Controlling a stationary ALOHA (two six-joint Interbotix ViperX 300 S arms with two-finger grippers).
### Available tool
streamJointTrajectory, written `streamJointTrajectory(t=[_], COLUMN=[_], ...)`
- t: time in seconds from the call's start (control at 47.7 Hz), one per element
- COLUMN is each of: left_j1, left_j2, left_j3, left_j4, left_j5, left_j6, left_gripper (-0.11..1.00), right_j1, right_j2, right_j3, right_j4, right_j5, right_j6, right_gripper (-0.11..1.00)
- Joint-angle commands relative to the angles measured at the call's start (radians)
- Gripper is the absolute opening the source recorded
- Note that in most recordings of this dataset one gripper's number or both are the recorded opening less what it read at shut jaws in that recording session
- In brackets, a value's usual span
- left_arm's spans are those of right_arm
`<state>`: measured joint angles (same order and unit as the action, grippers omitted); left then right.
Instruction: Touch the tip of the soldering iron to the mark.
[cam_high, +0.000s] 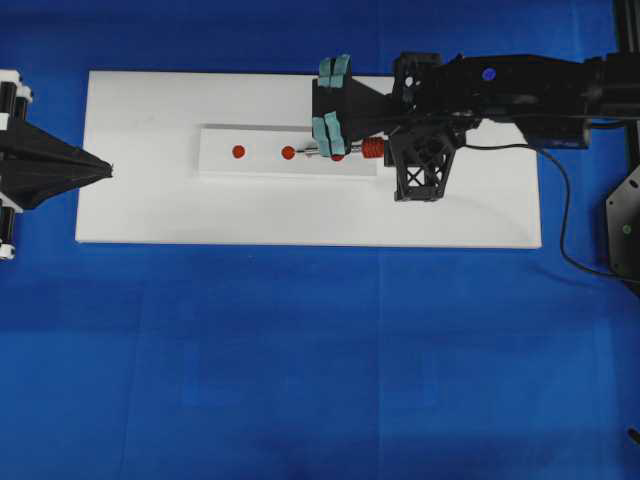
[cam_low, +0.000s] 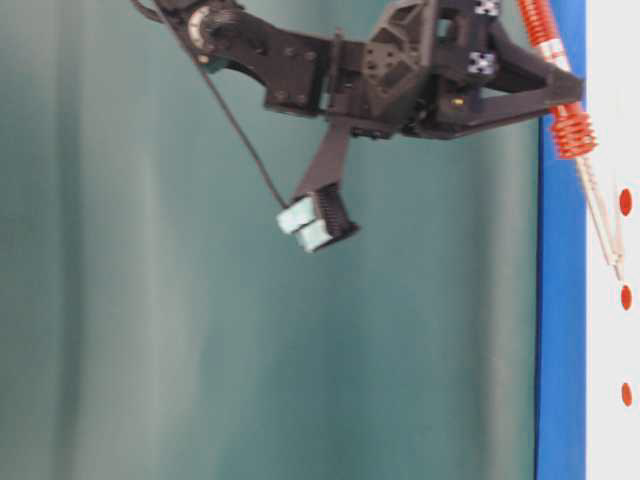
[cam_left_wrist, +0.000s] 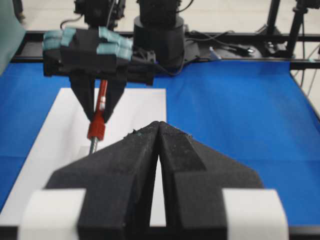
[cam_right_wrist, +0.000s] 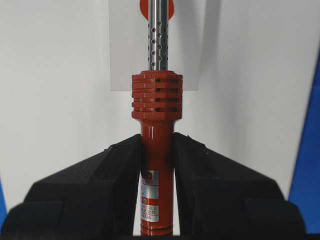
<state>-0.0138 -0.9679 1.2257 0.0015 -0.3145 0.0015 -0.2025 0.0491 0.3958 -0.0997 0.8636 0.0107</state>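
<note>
The right pincer (cam_right_wrist: 157, 150) is clamped on the orange-red handle of the soldering iron (cam_right_wrist: 157, 125), just behind the ribbed collar, with the metal shaft projecting forward over the raised white strip (cam_high: 290, 152) that lies on the white board (cam_high: 140, 200). The strip carries a row of red marks; in the overhead view two marks (cam_high: 238, 152) lie clear to the left, and a third (cam_high: 338, 156) is partly covered by the iron. In the table-level view the shaft slopes toward the strip, and the tip appears close to the surface, but contact cannot be confirmed. The left pincer (cam_left_wrist: 158, 150) is closed on nothing and rests near the left end of the board, well apart from the work. To complete the step correctly, identify the mark the tip is aimed at; the wrist view shows a red mark behind the shaft, on the shaft's axis. Hold that alignment and lower the tip slowly. Keep the handle grip firm so the iron does not pivot. Stop at first contact; excess pressure could shift the strip on the white board.
</note>
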Motion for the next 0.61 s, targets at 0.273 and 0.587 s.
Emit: streamJointTrajectory(t=[0.273,0.587], left_j1=[-0.002,0.000], left_j2=[0.003,-0.002], left_j3=[-0.014,-0.012], left_j4=[0.000,0.000], left_j5=[-0.008,-0.009], left_j6=[-0.002,-0.005], left_gripper=[0.00,0.00], right_j1=[0.002,0.009], right_j2=[-0.137,-0.169], right_j3=[-0.117,-0.150], right_j4=[-0.041,-0.067], right_j5=[0.126,0.181], right_j6=[0.002,0.002], right_gripper=[0.06,0.06])
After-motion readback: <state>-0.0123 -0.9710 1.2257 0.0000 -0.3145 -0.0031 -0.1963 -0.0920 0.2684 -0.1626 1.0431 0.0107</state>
